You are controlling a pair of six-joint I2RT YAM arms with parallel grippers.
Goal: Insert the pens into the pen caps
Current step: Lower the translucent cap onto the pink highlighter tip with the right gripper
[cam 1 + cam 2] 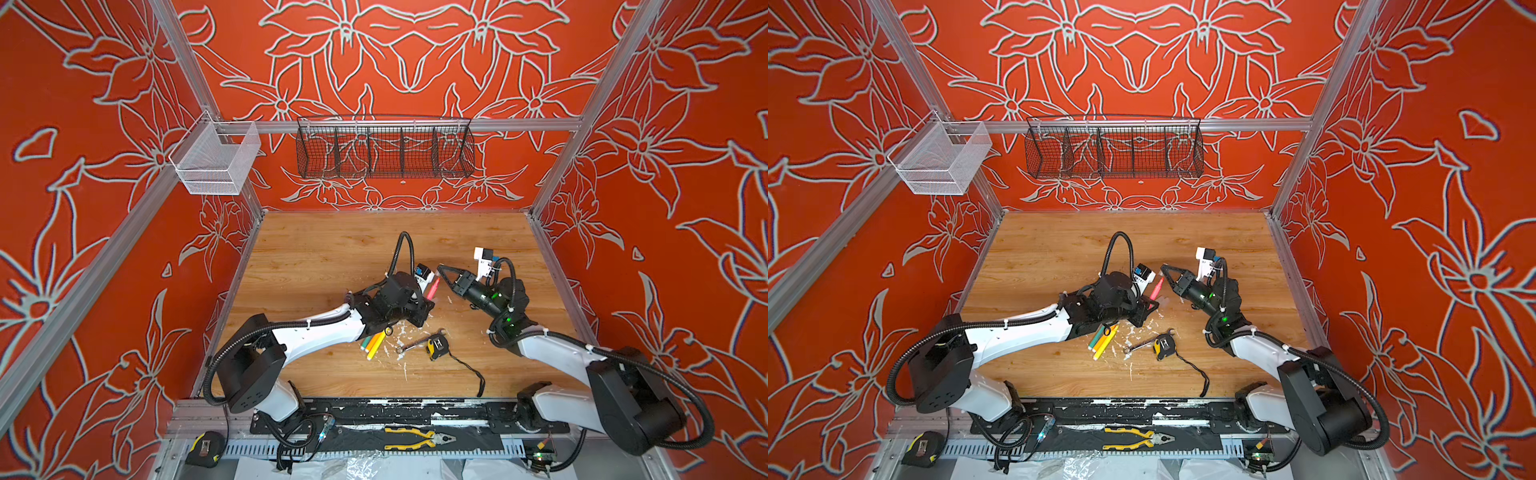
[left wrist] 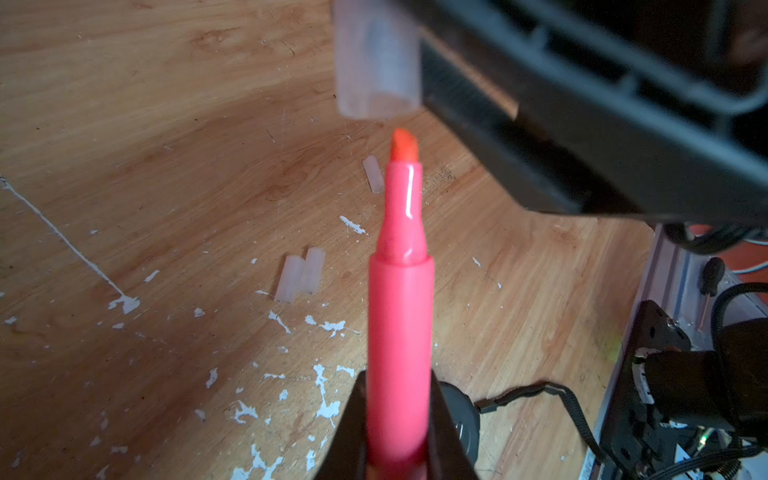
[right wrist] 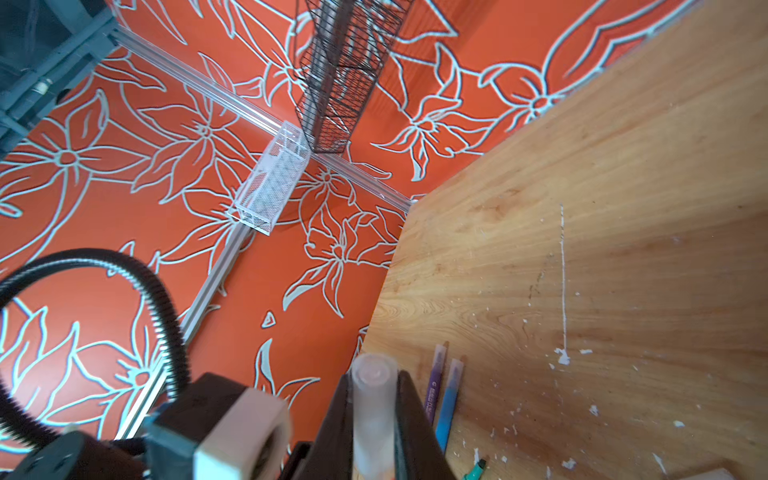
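Observation:
My left gripper (image 2: 399, 382) is shut on the barrel of a pink pen (image 2: 399, 311), whose bare orange-pink tip points at the open mouth of a clear pen cap (image 2: 376, 70). A small gap separates tip and cap. My right gripper (image 3: 374, 382) is shut on that cap (image 3: 374, 415). In both top views the two grippers (image 1: 426, 305) (image 1: 442, 270) meet above the table's middle, with the pink pen (image 1: 1156, 287) between them. Three loose caps (image 2: 299, 276) (image 2: 373, 174) lie on the wood. Green, orange and yellow pens (image 1: 374, 343) lie beside the left arm. Purple (image 3: 434, 382) and blue (image 3: 449, 399) pens lie side by side.
A silver wrench (image 1: 415, 343) and a yellow-black tape measure (image 1: 437, 347) with a trailing strap lie near the front. White paint flecks dot the wood. A black wire basket (image 1: 384, 151) hangs on the back rail and a white mesh basket (image 1: 216, 160) on the left rail. Pliers (image 1: 419, 438) lie off the front edge.

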